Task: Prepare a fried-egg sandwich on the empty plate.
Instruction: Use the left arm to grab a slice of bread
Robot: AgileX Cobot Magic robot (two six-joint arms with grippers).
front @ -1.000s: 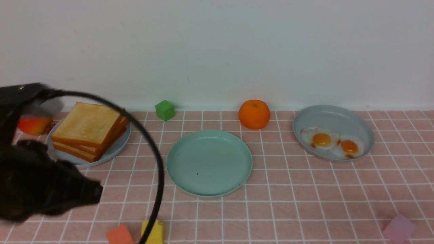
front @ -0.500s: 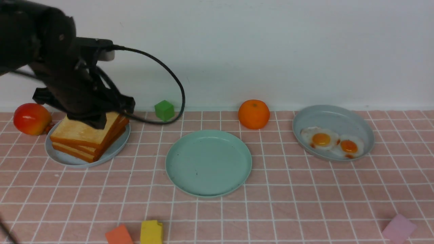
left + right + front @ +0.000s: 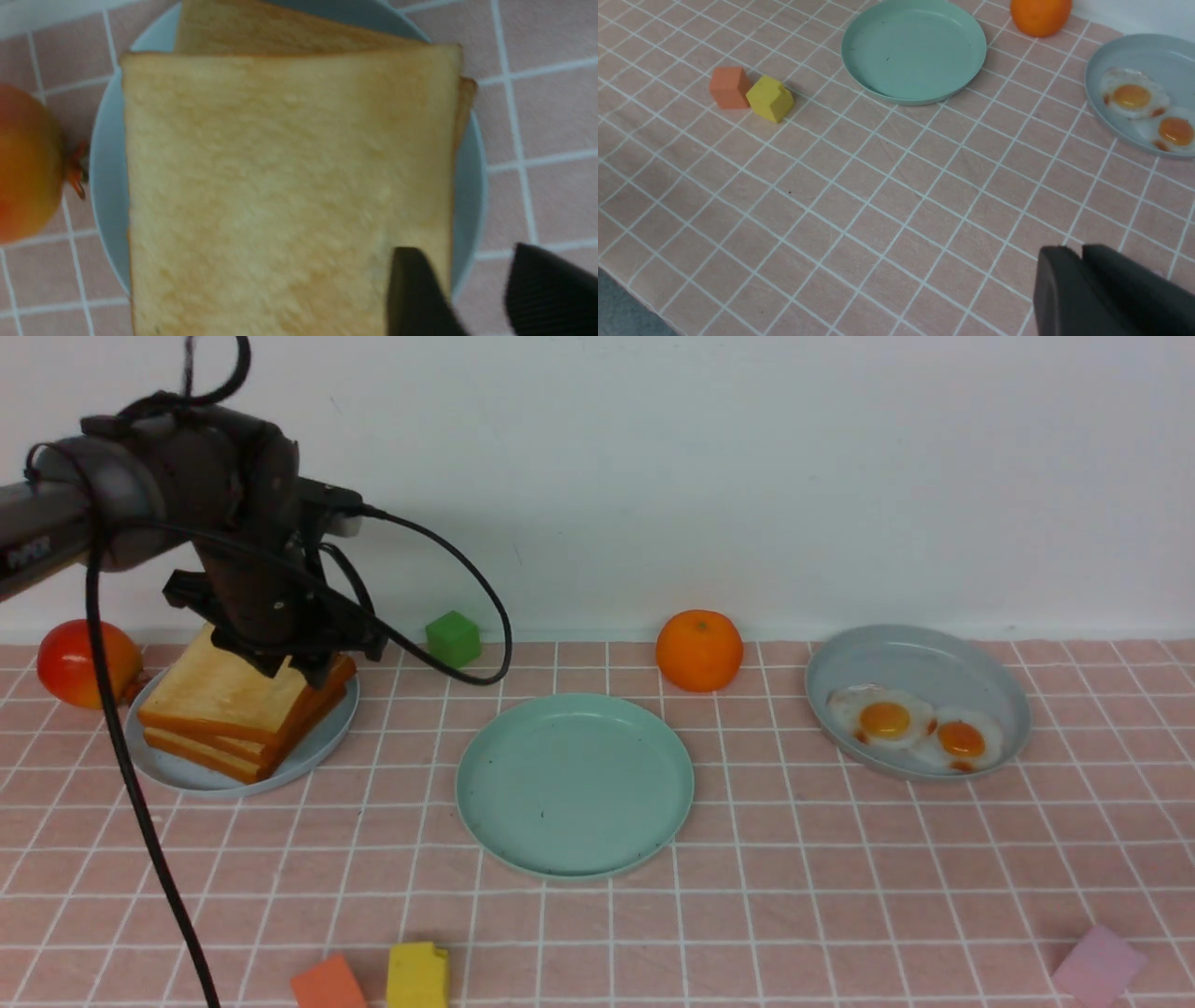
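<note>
Plate (image 3: 574,784) mint-green, round, shallow, dark-specked; left pincer (image 3: 481,294) spread astride toast (image 3: 280,186) edge; right pincer (image 3: 1079,254) clenched.

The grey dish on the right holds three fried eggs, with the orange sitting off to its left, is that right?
Not quite. The grey dish holds two fried eggs, not three, and they lie side by side. The front view shows this plainly, and the right wrist view agrees. The rest stands: the orange sits to the left of the dish, apart from it.
</note>
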